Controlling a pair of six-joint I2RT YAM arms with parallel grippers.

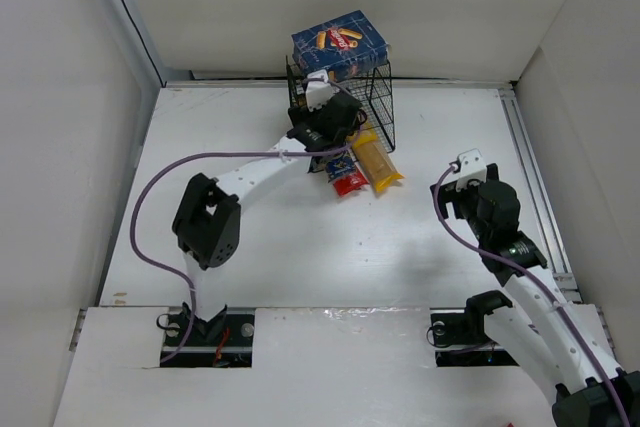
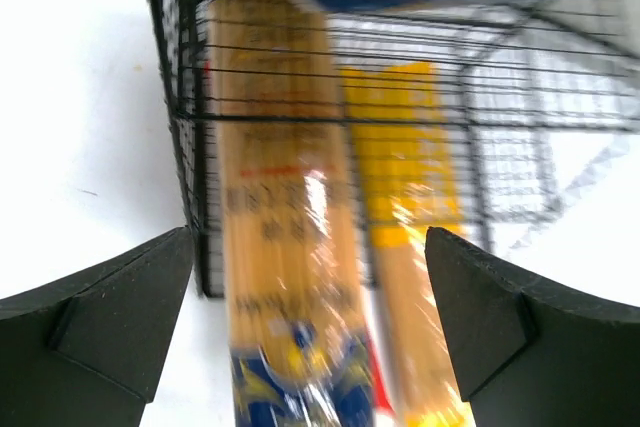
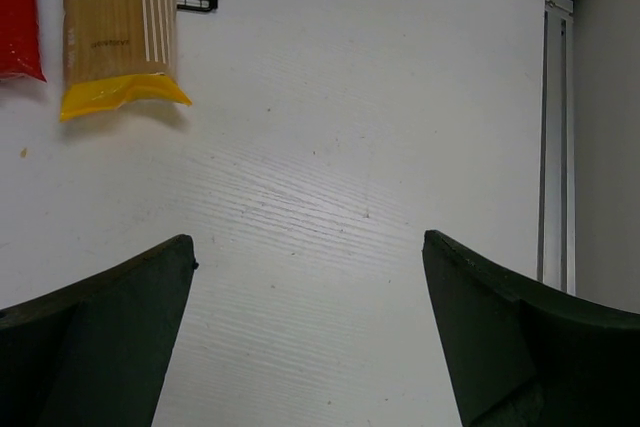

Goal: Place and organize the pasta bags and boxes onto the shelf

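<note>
White links (image 1: 262, 175), black joints (image 1: 207, 219), purple cables (image 1: 134, 223)

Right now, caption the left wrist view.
Open left gripper facing orange-tan packet and yellow packet, side by side, partly inside the shelf.

This is looking like a robotics lab test cell, not a home or shop: a white counter (image 1: 300, 247) is sitting boxed in by plain white panels (image 1: 60, 147), an aluminium rail (image 3: 556, 147) is running along the counter's edge off to the right of the right hand (image 3: 310, 332), and purple cables (image 1: 134, 227) are trailing along the two arms (image 1: 250, 175) to bases (image 1: 205, 332) bolted into cut-outs at the near edge.
</note>
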